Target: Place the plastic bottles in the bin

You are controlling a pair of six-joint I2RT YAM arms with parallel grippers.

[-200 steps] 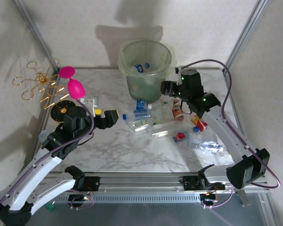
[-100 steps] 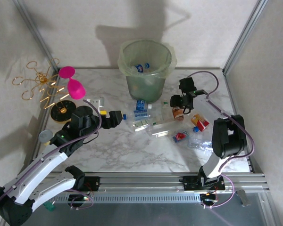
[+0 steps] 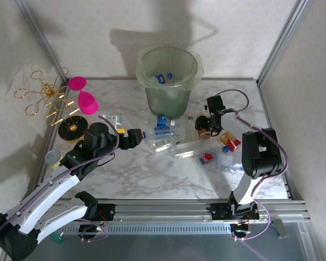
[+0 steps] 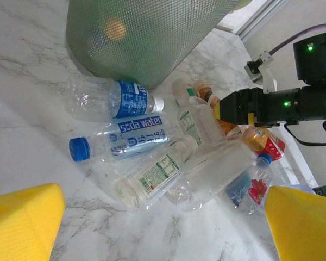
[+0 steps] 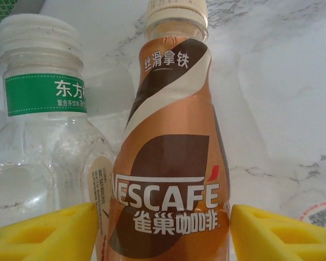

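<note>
Several plastic bottles point(image 3: 165, 138) lie in a pile on the marble in front of the bin point(image 3: 168, 76), which holds more bottles. My right gripper point(image 3: 202, 124) straddles a brown Nescafe bottle point(image 5: 171, 163). Its yellow pads point(image 5: 282, 234) stand close on either side with slim gaps, so it is open. A clear bottle with a green label point(image 5: 43, 136) lies right beside it. My left gripper point(image 4: 163, 228) hangs open and empty over the marble just left of the pile, nearest a white-labelled bottle point(image 4: 152, 179) and a blue-capped soda water bottle point(image 4: 125, 138).
A pink ornament on gold wire point(image 3: 81, 100) stands at the left on a black base point(image 3: 70, 128). A white camera bracket sits behind the left gripper. Metal frame posts rise at the back corners. Bare marble stretches along the near edge.
The right arm has dropped from beside the bin down to the brown bottle, and its jaws have narrowed round it. The left gripper has crept right toward the pile.
</note>
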